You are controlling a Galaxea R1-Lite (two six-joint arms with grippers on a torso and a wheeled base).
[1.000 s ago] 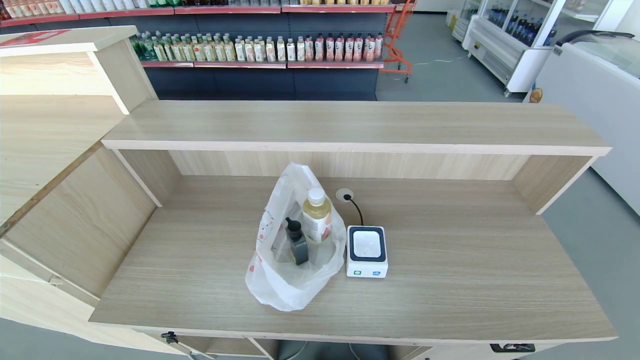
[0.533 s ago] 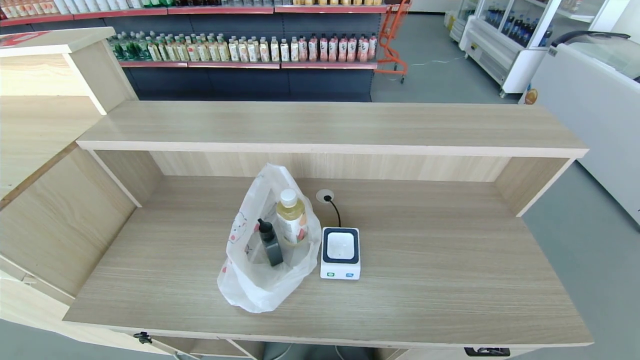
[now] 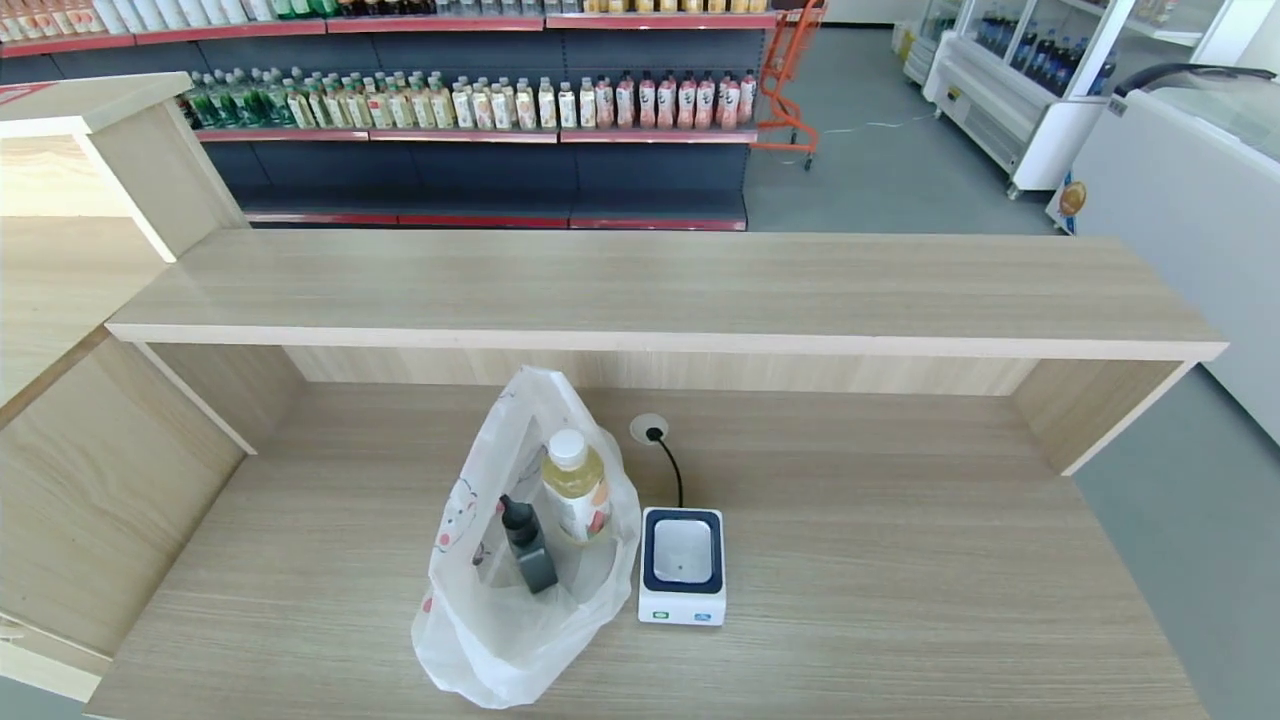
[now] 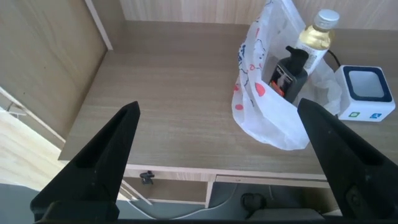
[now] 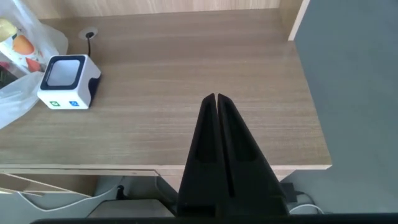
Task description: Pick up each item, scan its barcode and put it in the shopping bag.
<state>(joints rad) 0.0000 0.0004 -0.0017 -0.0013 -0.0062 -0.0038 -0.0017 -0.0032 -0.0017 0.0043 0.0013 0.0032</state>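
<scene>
Both empty | left hand point(image 4: 217, 107) — spread wide | right hand point(image 5: 216, 98) — pressed together

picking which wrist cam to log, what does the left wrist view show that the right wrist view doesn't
Left wrist view alone: the left tool, open wide, the counter's left side wall, and the dark pump bottle and yellow drink bottle standing upright in the open shopping bag.
Right wrist view alone: the right tool, shut, and the counter's right end wall.
Both: the scanner, the wooden counter top and at least an edge of the bag.
</scene>
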